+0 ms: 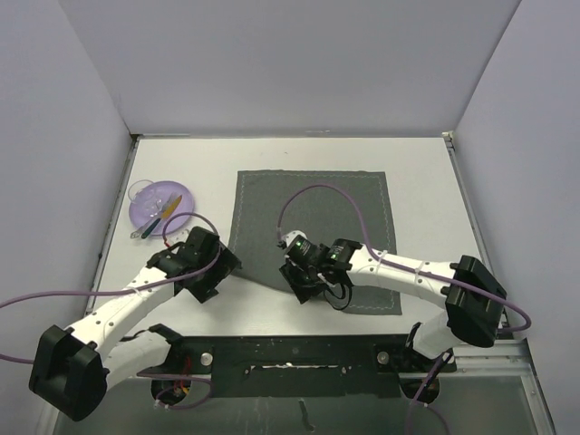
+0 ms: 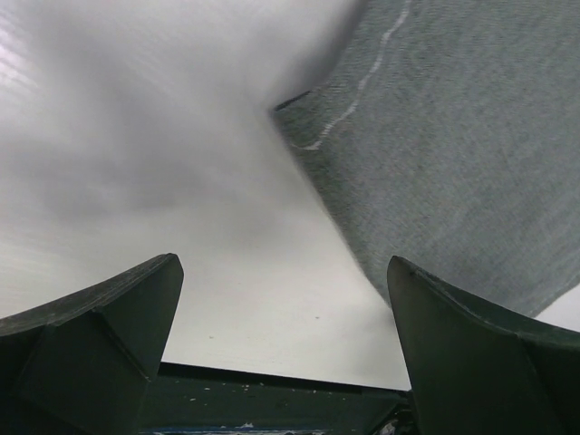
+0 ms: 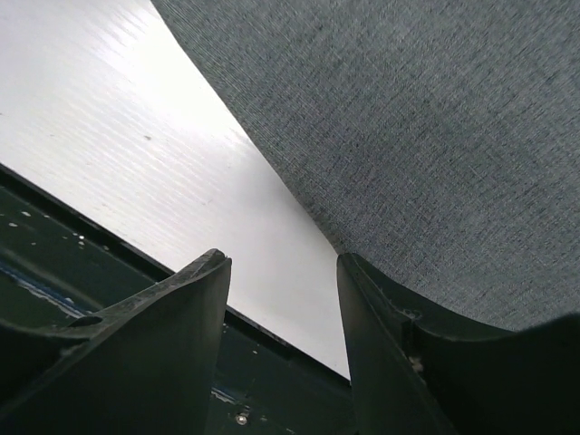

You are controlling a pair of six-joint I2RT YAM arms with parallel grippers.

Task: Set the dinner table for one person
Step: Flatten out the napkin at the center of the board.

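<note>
The white dinner table (image 1: 299, 154) carries a dark grey stitched placemat (image 1: 313, 227) at its middle. The mat's front-left edge runs diagonally. My left gripper (image 1: 216, 268) is open and empty, low over the table beside the mat's left front edge. In the left wrist view its fingers (image 2: 100, 335) frame bare table (image 2: 181, 181), with the placemat (image 2: 453, 136) to the right. My right gripper (image 1: 304, 283) is open and empty at the mat's front edge. In the right wrist view its fingers (image 3: 399, 353) straddle the edge of the placemat (image 3: 408, 118) and the table (image 3: 163, 118).
A purple plate (image 1: 181, 201) lies at the left of the table, with a clear glass (image 1: 141, 191) and cutlery with coloured handles (image 1: 161, 216) on it. White walls enclose the table. The dark metal front rail (image 1: 290, 349) runs between the arm bases.
</note>
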